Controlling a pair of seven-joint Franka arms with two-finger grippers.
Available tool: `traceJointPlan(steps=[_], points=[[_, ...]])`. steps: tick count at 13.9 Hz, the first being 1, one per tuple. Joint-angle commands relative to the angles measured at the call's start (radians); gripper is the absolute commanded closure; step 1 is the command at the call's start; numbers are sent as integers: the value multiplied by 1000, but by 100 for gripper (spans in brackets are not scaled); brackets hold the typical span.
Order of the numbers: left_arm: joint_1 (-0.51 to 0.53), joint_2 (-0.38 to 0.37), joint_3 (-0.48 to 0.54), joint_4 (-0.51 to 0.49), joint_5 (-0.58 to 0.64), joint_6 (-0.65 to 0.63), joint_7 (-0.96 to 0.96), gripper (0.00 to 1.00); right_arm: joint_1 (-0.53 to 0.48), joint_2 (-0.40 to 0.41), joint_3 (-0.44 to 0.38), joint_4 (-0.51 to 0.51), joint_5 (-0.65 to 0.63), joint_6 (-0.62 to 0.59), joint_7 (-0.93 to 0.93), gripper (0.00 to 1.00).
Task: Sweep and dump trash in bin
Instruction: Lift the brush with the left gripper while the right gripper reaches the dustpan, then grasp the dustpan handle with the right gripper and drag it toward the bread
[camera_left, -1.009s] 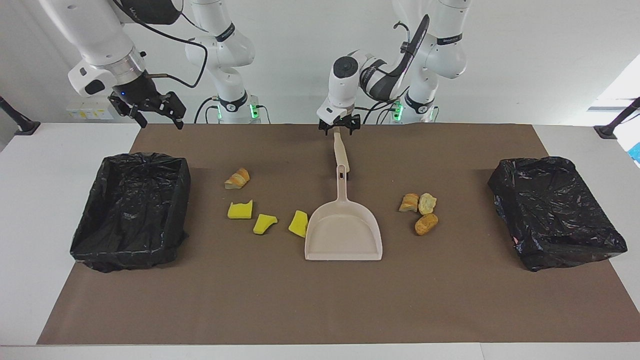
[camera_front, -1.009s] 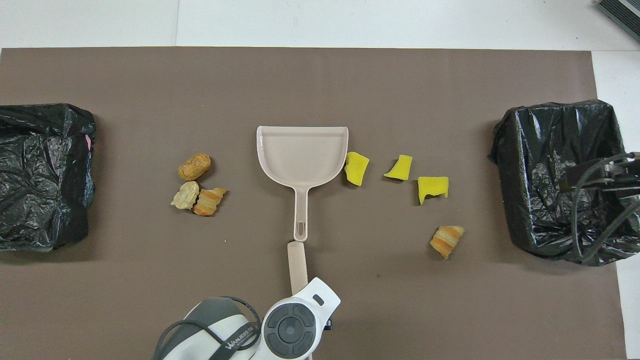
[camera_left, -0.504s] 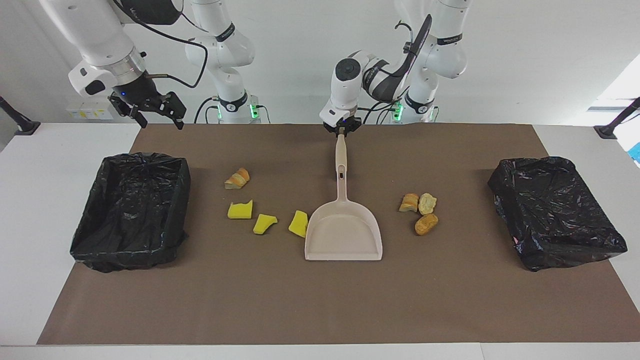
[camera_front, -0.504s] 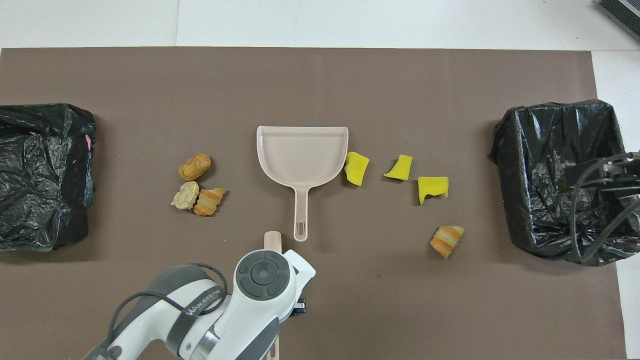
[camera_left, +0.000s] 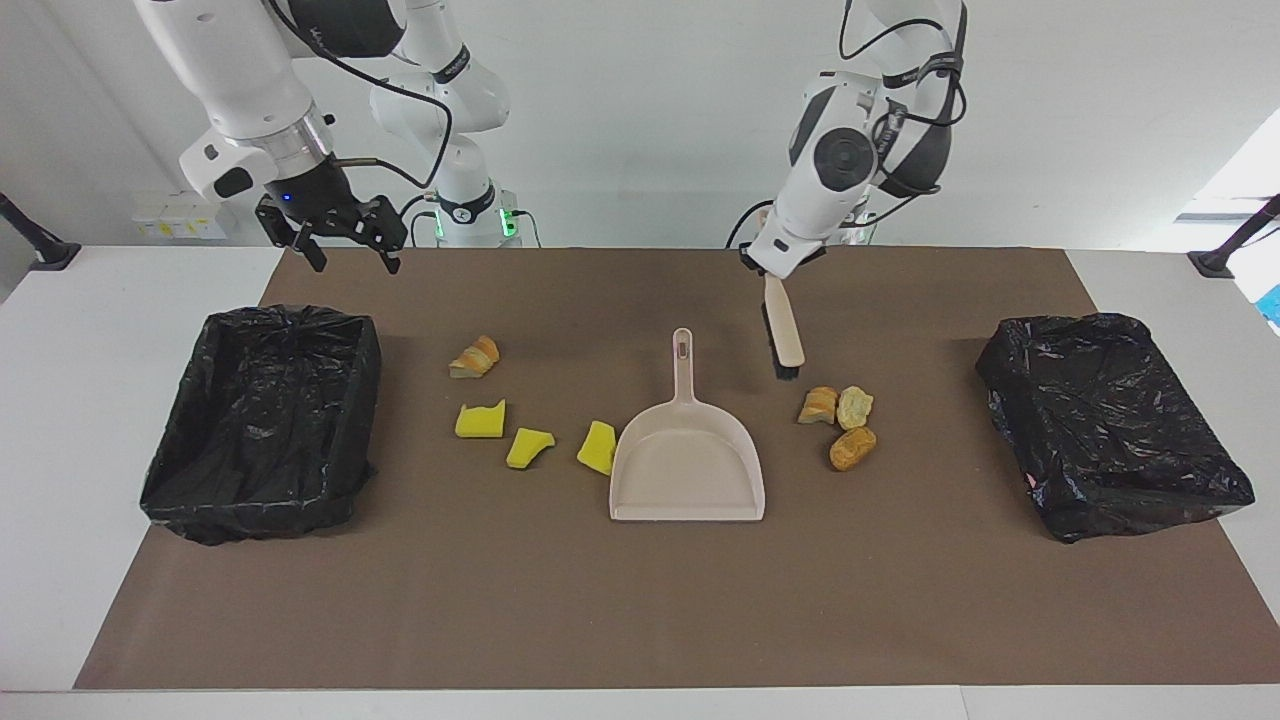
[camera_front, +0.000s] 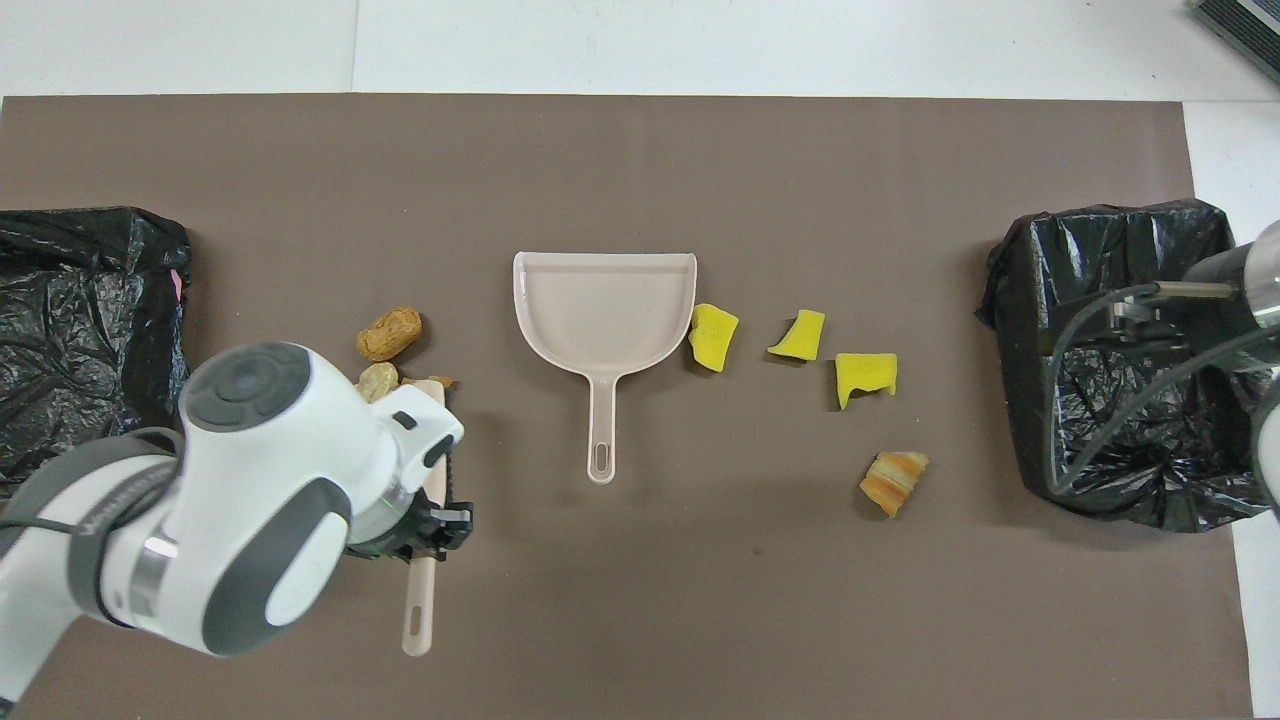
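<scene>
Since the earlier frame, left gripper (camera_left: 775, 263), clamped on brush (camera_left: 783, 335), has lifted it off the dustpan (camera_left: 688, 462) handle toward the left arm's end.

Facing view: brush hangs over three tan chunks (camera_left: 840, 423) beside the dustpan. Three yellow sponge pieces (camera_left: 530, 438) and one tan chunk (camera_left: 475, 357) lie toward the right arm's end. Right gripper (camera_left: 340, 240), fingers apart, hovers above a black-lined bin (camera_left: 262, 420).

Overhead view: brush (camera_front: 425, 560) shows under the left arm; dustpan (camera_front: 604, 310) sits mid-mat, a second bin (camera_front: 85, 350) at the left arm's end.
</scene>
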Motion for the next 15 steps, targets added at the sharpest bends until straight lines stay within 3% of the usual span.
traceJointPlan(steps=[1, 4, 8, 15], points=[[149, 41, -13, 53, 76, -6, 125, 100, 49, 37, 0, -11, 34, 75, 79, 0], [286, 69, -13, 68, 84, 84, 245, 100, 133, 112, 0, -11, 54, 189, 194, 0], [320, 133, -12, 65, 111, 196, 280, 100, 271, 244, 0, -8, 52, 383, 375, 0], [348, 126, -12, 41, 113, 187, 319, 100, 499, 430, -1, 6, 29, 632, 686, 0]])
